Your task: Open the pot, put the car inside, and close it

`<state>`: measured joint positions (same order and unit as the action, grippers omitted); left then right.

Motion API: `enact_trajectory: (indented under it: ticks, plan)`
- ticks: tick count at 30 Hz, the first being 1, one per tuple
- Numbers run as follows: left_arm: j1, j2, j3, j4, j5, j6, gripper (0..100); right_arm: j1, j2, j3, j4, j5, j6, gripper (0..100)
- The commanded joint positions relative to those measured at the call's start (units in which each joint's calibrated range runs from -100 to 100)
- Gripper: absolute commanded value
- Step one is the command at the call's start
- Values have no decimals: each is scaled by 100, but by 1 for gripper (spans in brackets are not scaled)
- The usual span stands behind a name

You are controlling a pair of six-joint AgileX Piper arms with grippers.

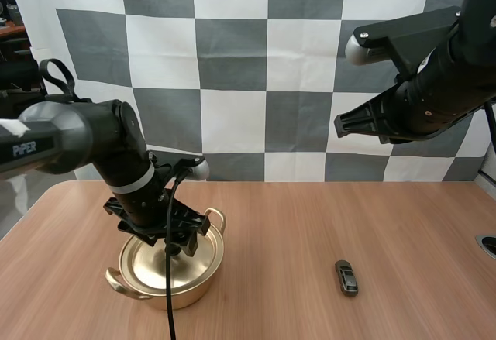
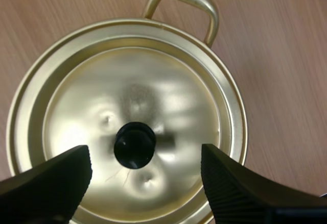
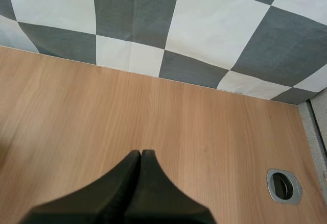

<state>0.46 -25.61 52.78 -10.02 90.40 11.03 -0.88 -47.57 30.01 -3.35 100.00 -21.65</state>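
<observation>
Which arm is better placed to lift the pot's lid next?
Left. The left gripper hangs open directly over the lid, fingers either side of the black knob. The right gripper is shut and raised above the table, away from the pot.

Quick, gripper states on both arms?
Left gripper: open over the black round knob on the gold metal pot lid, holding nothing.
Right gripper: shut, empty, above the wooden table.
</observation>
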Motion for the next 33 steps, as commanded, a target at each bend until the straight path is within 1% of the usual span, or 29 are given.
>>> enact_trajectory:
  ticks: [1, 5, 13, 29, 30, 31, 33]
  plan:
    - [-4, 176, -1, 6, 13, -1, 100, 1, -2, -5, 7, 0, 4, 0]
    - [-4, 326, -1, -45, 13, -1, 100, 1, -2, -5, 7, 0, 4, 0]
    - [-4, 324, -1, -45, -497, 3, 100, 1, -2, -5, 7, 0, 4, 0]
    - [-4, 324, -1, -55, -640, 99, 100, 1, -2, -5, 111, 0, 4, 0]
    - [-4, 324, -1, -55, -640, 99, 99, 1, -2, -5, 111, 0, 4, 0]
    - [-4, 324, -1, -55, -640, 99, 97, 1, -2, -5, 111, 0, 4, 0]
    - [-4, 324, -1, -55, -640, 99, 84, 1, -2, -5, 111, 0, 4, 0]
